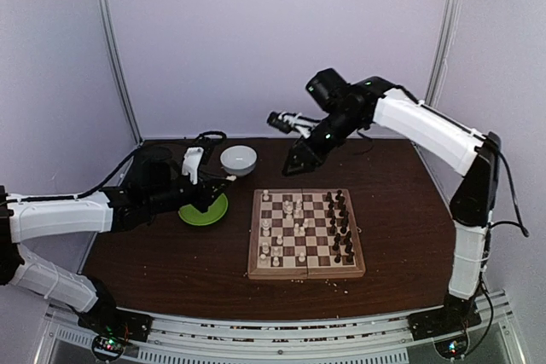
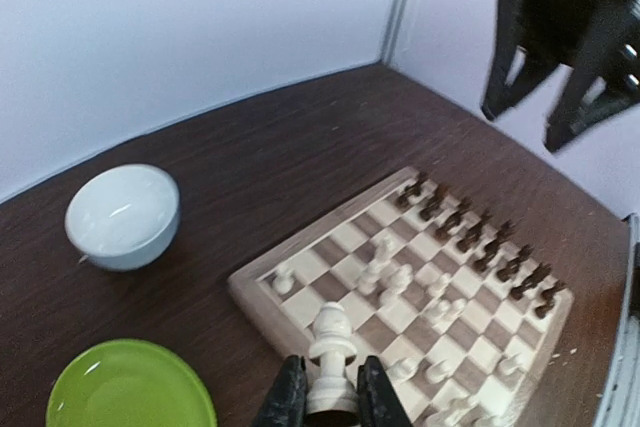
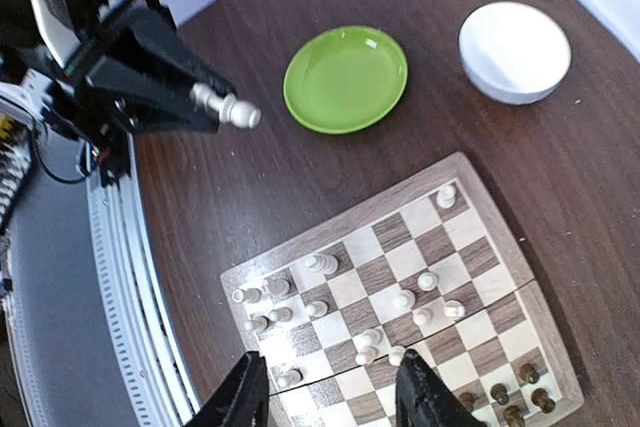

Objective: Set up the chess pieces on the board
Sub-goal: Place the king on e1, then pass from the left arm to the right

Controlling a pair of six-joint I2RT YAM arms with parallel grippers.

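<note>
The board lies mid-table. Cream-white chess pieces stand loosely over its left half, and dark pieces stand in two rows along its right side. My left gripper is shut on the base of one nearly sideways white piece, hovering over the table just off the board's left edge. That held piece also shows in the right wrist view. My right gripper hangs high above the board's far side, open, with nothing between its fingers.
A round green plate lies left of the board, under the left arm. A white bowl sits behind it near the back wall. Pale crumbs dot the dark table by the board's front right corner.
</note>
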